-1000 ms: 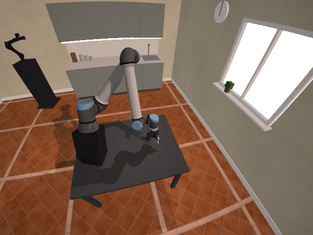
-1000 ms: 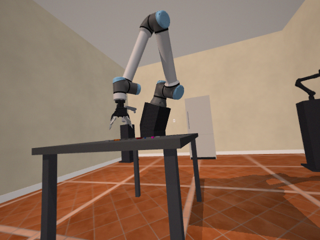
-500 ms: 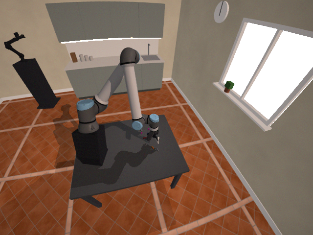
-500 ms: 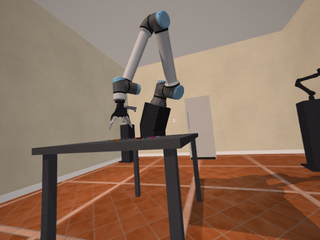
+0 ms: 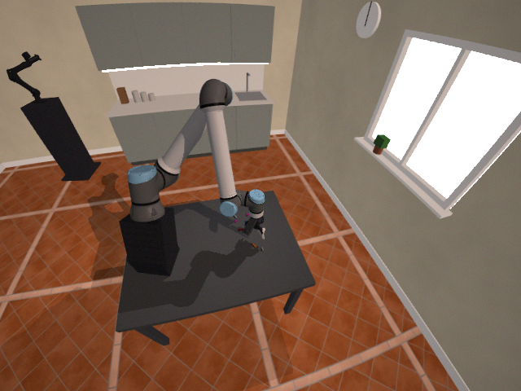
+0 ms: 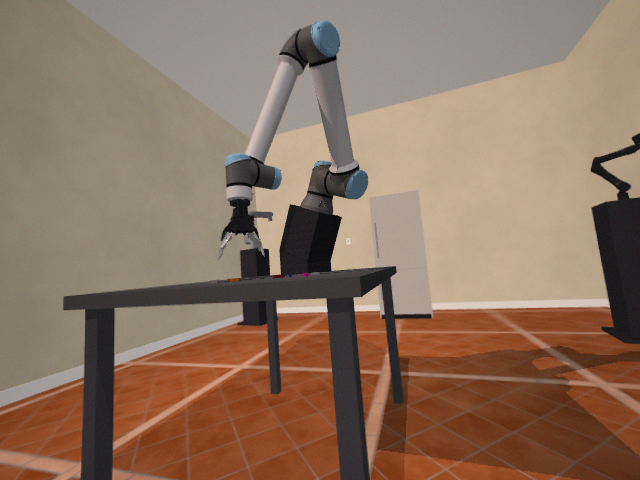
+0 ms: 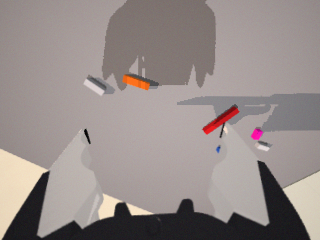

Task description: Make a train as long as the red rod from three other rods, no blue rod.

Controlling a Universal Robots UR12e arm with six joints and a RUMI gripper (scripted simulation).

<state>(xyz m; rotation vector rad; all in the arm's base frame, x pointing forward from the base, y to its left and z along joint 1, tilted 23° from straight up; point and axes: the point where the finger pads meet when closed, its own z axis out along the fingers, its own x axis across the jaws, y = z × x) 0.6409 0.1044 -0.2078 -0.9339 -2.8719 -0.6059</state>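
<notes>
Claw (image 6: pixel 241 251) (image 7: pixel 155 126): one, wide open, nothing held, above the counter (image 5: pixel 210 269) (image 6: pixel 217 295) (image 7: pixel 150 165). Red rod (image 5: pixel 241 230) (image 6: pixel 278 276) (image 7: pixel 221 120): one, lying flat. Orange rod (image 5: pixel 254 245) (image 6: pixel 234 280) (image 7: pixel 136 82): one, beside a grey rod (image 7: pixel 95 85), apart. Blue rod (image 6: pixel 290 275) (image 7: pixel 218 149): one, near the red.

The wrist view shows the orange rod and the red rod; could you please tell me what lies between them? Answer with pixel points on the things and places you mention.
No rod lies between the orange rod (image 7: pixel 136 82) and red rod (image 7: pixel 220 120) in the wrist view.
</notes>
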